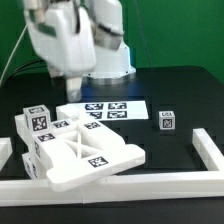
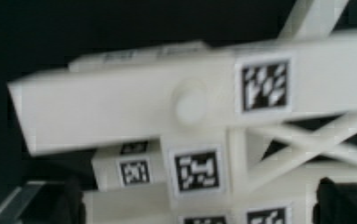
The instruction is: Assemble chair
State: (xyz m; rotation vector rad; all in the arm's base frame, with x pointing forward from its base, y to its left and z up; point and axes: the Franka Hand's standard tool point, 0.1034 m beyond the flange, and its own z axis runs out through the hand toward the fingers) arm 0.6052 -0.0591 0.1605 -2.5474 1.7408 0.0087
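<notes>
**Tool wide above the chair stack**

The tool (image 1: 72,82) hangs with jaws spread wide, gripping nothing. Directly below it lies one chair (image 1: 80,150) assembly — joined tagged white parts, long axis running toward the exterior view's right. One small cube (image 1: 167,120) sits well apart, beyond one marker board (image 1: 105,112), on the counter (image 1: 190,95).

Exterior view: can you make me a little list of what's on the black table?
pile: chunky matte-white chair parts with black-and-white tags, stacked together at the exterior view's left
lone piece: small white tagged cube, apart at the exterior view's right
flat board: thin white marker board, behind the pile
edge: long plain white border rail, along the front
robot: glossy white arm, above the pile
gripper: just above the pile
</notes>
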